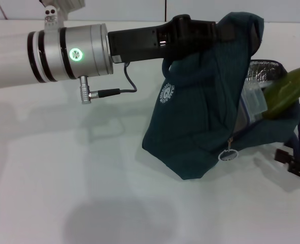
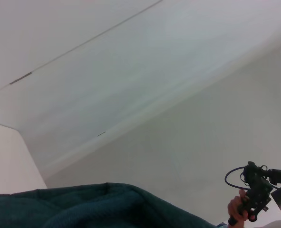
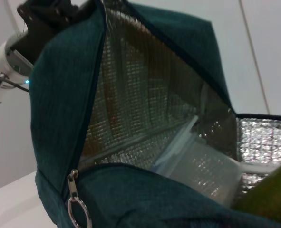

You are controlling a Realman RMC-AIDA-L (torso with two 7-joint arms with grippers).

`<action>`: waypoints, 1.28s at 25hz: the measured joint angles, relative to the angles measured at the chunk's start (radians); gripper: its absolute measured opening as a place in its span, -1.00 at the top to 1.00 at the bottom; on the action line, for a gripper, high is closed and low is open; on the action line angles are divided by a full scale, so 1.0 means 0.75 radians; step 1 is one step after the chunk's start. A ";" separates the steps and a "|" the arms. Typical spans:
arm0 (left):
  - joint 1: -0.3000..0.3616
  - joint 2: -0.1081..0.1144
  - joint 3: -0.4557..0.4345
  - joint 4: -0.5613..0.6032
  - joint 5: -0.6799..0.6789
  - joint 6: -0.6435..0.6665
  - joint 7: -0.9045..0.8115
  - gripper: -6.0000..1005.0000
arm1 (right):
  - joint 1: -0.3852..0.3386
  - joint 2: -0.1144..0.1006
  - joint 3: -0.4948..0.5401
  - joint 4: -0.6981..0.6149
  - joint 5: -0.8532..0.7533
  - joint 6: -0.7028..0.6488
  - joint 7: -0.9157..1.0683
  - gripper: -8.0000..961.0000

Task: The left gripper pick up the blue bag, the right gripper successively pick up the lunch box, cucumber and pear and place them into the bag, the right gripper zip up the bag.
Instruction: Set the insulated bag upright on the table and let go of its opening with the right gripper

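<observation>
Looking at your scene:
Left gripper (image 1: 218,30): clamped on dark blue fabric bag (image 1: 200,117), fingers hidden.
Bag contents: clear plastic lunch box (image 3: 204,164), green cucumber (image 1: 287,91) protruding.
Right gripper (image 1: 298,160): cut off, about half open; you cannot tell whether it is moving.

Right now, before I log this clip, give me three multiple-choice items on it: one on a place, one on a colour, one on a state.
1. Where is the lunch box?
A. Inside the bag
B. On the table beside the bag
C. In the left gripper

2. What colour is the bag?
A. Red
B. Dark blue
C. Yellow

3. How is the bag's zip?
A. Fully shut
B. Open
C. Torn off

Answers:
1 A: it lies against the silver lining.
2 B: its cloth is dark blue.
3 B: the mouth gapes, the zip pull hanging low.
</observation>
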 joint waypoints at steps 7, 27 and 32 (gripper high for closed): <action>0.005 -0.002 0.000 0.000 0.000 0.006 0.016 0.86 | 0.053 0.006 0.002 0.061 0.035 0.071 -0.007 0.21; 0.108 0.022 0.000 -0.030 0.001 0.015 0.112 0.86 | -0.122 -0.004 0.010 0.064 0.562 -0.356 -0.265 0.97; 0.113 0.027 0.000 -0.108 0.009 0.009 0.192 0.86 | -0.088 -0.004 0.003 0.003 0.595 -0.548 -0.245 0.97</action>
